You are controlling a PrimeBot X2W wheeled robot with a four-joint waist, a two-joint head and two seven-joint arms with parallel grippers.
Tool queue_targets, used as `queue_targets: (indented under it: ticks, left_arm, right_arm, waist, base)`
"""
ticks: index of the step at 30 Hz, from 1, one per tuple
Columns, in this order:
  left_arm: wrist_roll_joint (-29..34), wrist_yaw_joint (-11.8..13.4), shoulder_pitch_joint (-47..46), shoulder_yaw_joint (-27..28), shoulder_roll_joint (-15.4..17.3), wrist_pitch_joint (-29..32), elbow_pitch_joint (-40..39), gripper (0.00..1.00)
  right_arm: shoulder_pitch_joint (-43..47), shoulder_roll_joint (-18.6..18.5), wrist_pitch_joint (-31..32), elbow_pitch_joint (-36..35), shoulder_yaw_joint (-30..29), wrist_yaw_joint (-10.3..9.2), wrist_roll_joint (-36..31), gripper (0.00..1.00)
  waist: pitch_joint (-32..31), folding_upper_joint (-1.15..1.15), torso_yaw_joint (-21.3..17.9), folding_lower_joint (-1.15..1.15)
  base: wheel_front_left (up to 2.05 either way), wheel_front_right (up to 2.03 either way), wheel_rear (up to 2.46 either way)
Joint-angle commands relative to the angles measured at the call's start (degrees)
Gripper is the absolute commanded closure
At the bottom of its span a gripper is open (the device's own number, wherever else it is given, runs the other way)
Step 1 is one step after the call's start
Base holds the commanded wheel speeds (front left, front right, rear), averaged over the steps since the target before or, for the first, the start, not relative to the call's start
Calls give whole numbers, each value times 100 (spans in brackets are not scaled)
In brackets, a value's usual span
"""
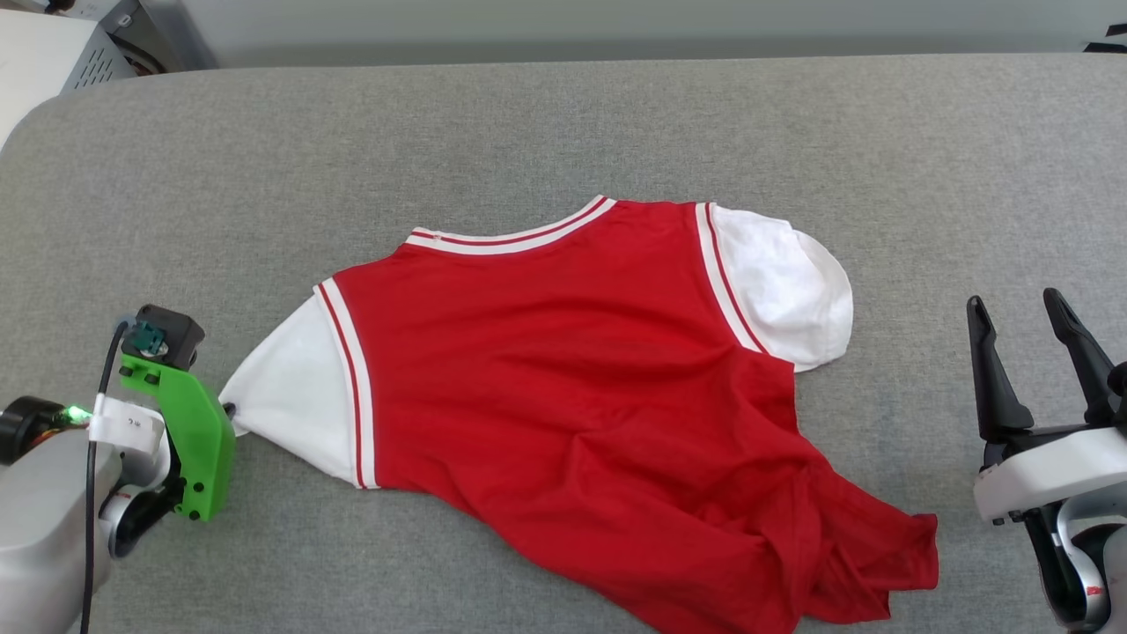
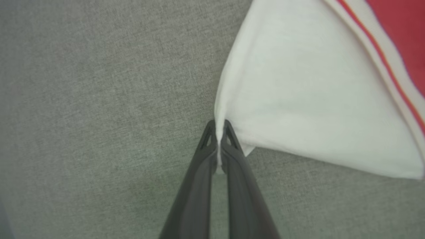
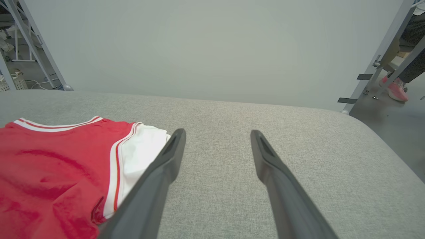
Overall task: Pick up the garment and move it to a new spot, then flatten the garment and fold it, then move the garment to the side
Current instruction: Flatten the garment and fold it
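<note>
The garment [image 1: 563, 379] lies on the grey table, a red jersey with white sleeves and striped trim, its plain side up and its lower hem crumpled at the front right. My left gripper [image 2: 218, 127] is shut on the tip of the garment's left white sleeve [image 2: 298, 99]. From the head camera that gripper [image 1: 231, 410] sits at the sleeve's outer corner, mostly hidden behind its green mount. My right gripper [image 1: 1021, 304] stands open above bare table, right of the garment's other white sleeve [image 1: 788, 286]. In the right wrist view the garment [image 3: 56, 169] lies left of the open right gripper [image 3: 217, 136].
The grey padded table [image 1: 563, 123] stretches wide behind and to both sides of the garment. A pale wall panel [image 3: 212, 43] stands beyond its far edge. A metal frame leg [image 3: 375, 63] and a person's pink shoe [image 3: 396, 90] are off the table's right end.
</note>
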Motion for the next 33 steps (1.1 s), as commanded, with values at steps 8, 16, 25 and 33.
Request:
queue_targets:
  ticks: [8,16,25,33]
  left_arm:
    - [111,492,286,211,-365,-1140,-79,0]
    - [687,1626,616,735,-716,-2754,-624,0]
    - [2629,2880,1898,2664,-1116,-2785,-2706,0]
    - [3939,3127,3011,3729,-1942,-2786,-3852,0]
  right_arm:
    - [12,-75,113,-12,-75,-4,-31,0]
    - [-813,-742,639,-128,158,-4,127,0]
    - [-1629,-1887,2732,73,1559,-4,1139,0]
    - [-2174,-2403,4047,732,2549,-4,2046,0]
  waist:
    - [-188,0,118,0]
    - [-338,0,353,0]
    - [-223,0,618,0]
    - [-20,0,813,0]
  base:
    - [0,0,0]
    - [0,0,0]
    - [0,0,0]
    - [0,0,0]
